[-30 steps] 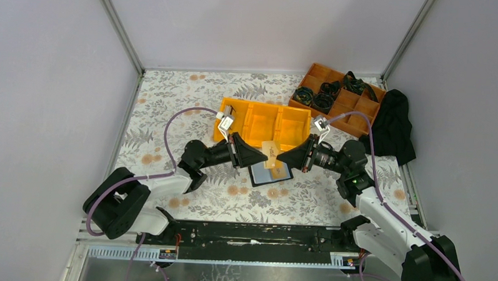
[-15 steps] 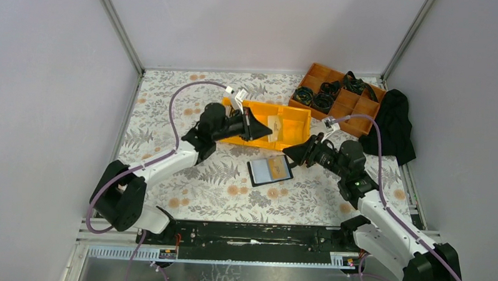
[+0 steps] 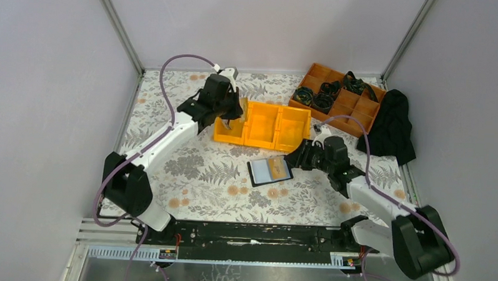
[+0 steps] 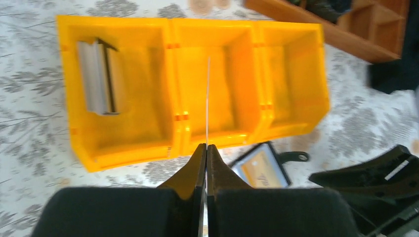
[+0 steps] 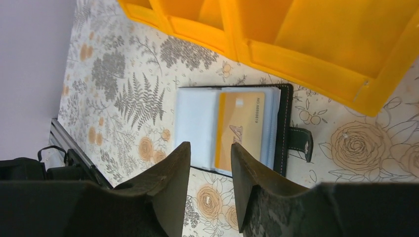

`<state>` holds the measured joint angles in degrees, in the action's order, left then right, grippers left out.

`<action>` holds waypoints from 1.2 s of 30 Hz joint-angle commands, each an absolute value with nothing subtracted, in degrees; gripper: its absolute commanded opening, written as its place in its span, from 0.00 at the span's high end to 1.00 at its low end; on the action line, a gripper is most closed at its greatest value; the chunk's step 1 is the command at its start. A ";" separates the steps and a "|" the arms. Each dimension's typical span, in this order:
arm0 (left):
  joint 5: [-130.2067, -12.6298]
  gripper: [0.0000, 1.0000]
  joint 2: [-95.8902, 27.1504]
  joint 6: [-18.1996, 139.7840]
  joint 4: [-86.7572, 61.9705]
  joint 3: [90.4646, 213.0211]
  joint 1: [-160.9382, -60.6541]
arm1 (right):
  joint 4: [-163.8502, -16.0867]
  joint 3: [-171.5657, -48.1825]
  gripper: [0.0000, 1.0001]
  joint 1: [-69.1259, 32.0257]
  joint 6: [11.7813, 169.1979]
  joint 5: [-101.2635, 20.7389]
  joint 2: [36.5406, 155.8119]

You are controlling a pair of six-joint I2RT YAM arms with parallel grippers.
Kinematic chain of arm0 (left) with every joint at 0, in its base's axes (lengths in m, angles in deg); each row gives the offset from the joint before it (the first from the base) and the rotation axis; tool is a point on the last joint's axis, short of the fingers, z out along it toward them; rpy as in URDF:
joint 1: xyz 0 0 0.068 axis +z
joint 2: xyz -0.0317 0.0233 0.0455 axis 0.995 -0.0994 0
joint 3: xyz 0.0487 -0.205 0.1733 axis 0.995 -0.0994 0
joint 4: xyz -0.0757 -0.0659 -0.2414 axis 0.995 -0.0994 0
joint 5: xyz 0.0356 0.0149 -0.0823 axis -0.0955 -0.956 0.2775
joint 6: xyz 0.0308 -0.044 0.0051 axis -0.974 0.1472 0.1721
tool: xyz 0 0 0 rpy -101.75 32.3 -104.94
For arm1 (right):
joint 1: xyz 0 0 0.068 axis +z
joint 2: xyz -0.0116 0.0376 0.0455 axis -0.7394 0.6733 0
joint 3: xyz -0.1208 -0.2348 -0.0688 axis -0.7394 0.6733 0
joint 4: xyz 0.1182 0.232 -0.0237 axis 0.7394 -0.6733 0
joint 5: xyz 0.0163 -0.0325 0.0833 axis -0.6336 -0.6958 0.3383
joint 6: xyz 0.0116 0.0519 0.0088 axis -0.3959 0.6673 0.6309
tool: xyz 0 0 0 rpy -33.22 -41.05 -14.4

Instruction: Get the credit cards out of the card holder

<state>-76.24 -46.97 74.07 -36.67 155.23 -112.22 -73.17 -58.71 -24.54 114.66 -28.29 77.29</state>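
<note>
Left gripper: I see it above the left part of the yellow bin, fingers pinched tight on a thin card. I cannot fix which compartment lies under it.
Held credit card: edge-on to the wrist camera, a pale sliver standing out from the fingertips toward the bin's far wall.
Grey cards: in the bin's left compartment, leaning at its far end.
Yellow bin: three compartments in a row. In the wrist view I see nothing lying in the middle and right ones.
Card holder: on the table just in front of the bin's right half, apart from it. It lies open, clear sleeves up, with its strap laid out flat to one side.
Tan card: inside the top sleeve of the holder.
Right gripper: low at the holder's right edge, in front of the bin's right end. I read the fingers as apart, gripping nothing.
Wooden tray: behind and right of the bin, with black coils in its cells.
Black cloth: further right of the bin, beside the tray.
</note>
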 commanded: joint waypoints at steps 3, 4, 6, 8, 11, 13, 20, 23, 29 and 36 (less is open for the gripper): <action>-79.41 1.00 -54.03 65.87 -45.43 160.43 -107.11 | -65.34 -63.43 0.58 -24.65 116.07 -20.51 89.54; -78.26 1.00 -54.86 65.40 -45.43 161.45 -106.32 | -64.29 -63.92 0.58 -24.69 117.01 -19.01 91.63; -77.20 1.00 -56.24 64.03 -45.36 163.23 -104.85 | -60.20 -64.20 0.58 -24.72 119.18 -16.53 95.50; -76.56 1.00 -57.38 62.76 -45.04 165.12 -103.59 | -58.37 -64.65 0.58 -24.68 120.43 -15.30 97.63; -75.80 1.00 -59.91 60.61 -44.89 167.55 -102.85 | -58.65 -66.22 0.58 -24.65 120.49 -14.78 98.80; -74.45 1.00 -61.43 58.56 -44.32 168.58 -102.84 | -59.62 -67.29 0.58 -24.72 119.97 -15.04 99.02; -72.13 1.00 -66.70 53.79 -43.41 171.87 -102.84 | -62.74 -70.11 0.58 -24.65 118.41 -16.46 100.17; -73.35 1.00 -67.88 52.43 -43.91 172.46 -102.84 | -62.66 -70.52 0.58 -24.67 118.62 -16.44 101.20; -72.35 1.00 -70.61 52.07 -44.59 173.09 -102.80 | -62.65 -70.85 0.58 -24.68 118.73 -16.26 102.34; -70.28 1.00 -75.87 52.89 -47.14 177.72 -102.94 | -62.80 -71.05 0.58 -24.72 118.41 -16.52 103.06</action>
<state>-72.22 -73.55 53.53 -45.37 174.18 -102.73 -63.44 -68.85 -24.54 119.40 -16.94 102.47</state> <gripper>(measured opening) 0.011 0.419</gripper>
